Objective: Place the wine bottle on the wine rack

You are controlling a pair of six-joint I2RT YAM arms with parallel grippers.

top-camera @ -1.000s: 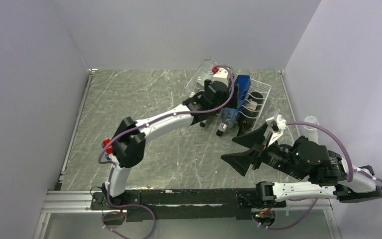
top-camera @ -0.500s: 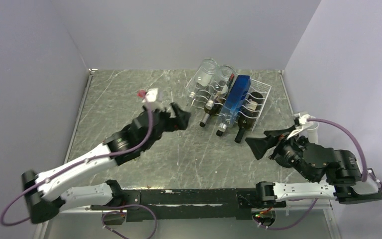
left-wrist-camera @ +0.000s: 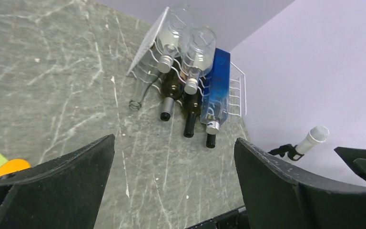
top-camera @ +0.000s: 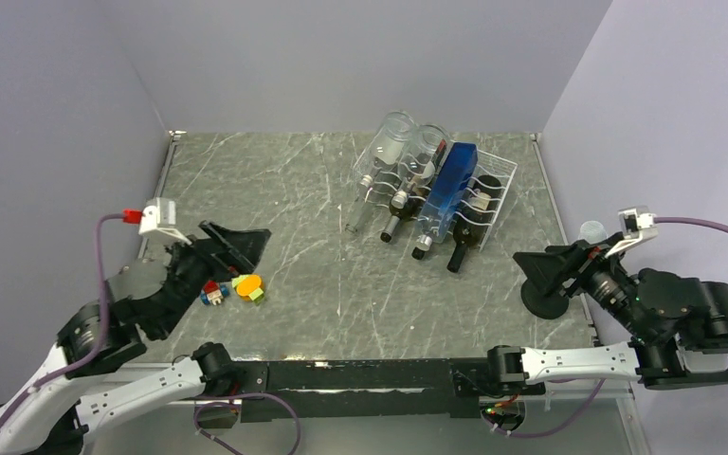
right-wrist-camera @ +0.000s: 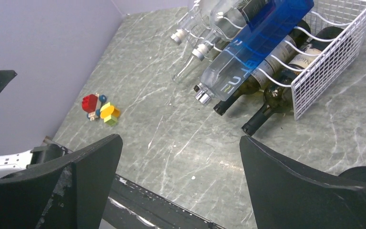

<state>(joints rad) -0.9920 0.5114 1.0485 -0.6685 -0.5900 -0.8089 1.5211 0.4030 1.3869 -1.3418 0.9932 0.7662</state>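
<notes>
The white wire wine rack (top-camera: pixel 495 186) stands at the back right of the table. It holds several bottles lying with their necks toward me: two clear ones (top-camera: pixel 393 140), a blue one (top-camera: pixel 452 182) and dark ones (top-camera: pixel 466 239). The rack (left-wrist-camera: pixel 237 90) and the blue bottle (left-wrist-camera: pixel 217 90) also show in the left wrist view, and both show in the right wrist view, rack (right-wrist-camera: pixel 336 57) and bottle (right-wrist-camera: pixel 257 43). My left gripper (top-camera: pixel 235 245) is open and empty at the near left, far from the rack; its jaws (left-wrist-camera: pixel 175 143) frame bare table. My right gripper (top-camera: pixel 536 282) is open and empty at the near right (right-wrist-camera: pixel 181 143).
Small coloured toy blocks (top-camera: pixel 233 287) lie on the table at the near left, also seen in the right wrist view (right-wrist-camera: pixel 100 109). A white capped object (top-camera: pixel 591 230) sits by the right wall. Grey walls close the left, back and right sides.
My left arm has swung back from the rack to the near left corner, gripper open. My right arm has drawn back to the right. The toy blocks have come into view.
</notes>
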